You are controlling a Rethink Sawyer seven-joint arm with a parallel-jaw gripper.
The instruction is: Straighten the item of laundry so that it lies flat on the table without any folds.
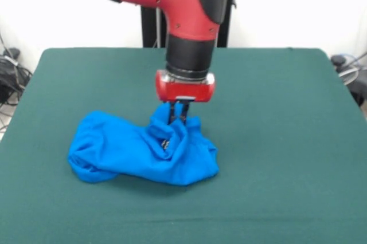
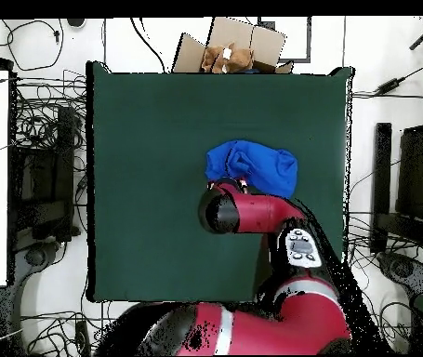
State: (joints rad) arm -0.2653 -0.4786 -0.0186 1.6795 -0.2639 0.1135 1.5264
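Observation:
The item of laundry is a bright blue crumpled heap on the dark green table, a little left of centre. It is bunched and folded over itself, and a small bit of black-and-white print shows in a fold. My gripper comes straight down into the heap's right part. Its dark fingers are close together, with cloth gathered up in a peak around them. In the overhead view the laundry lies just beyond the arm's wrist, which hides the gripper itself.
Green table surface spreads out on all sides of the heap. A cardboard box sits just off one table edge. Cables and equipment lie on the floor around the table.

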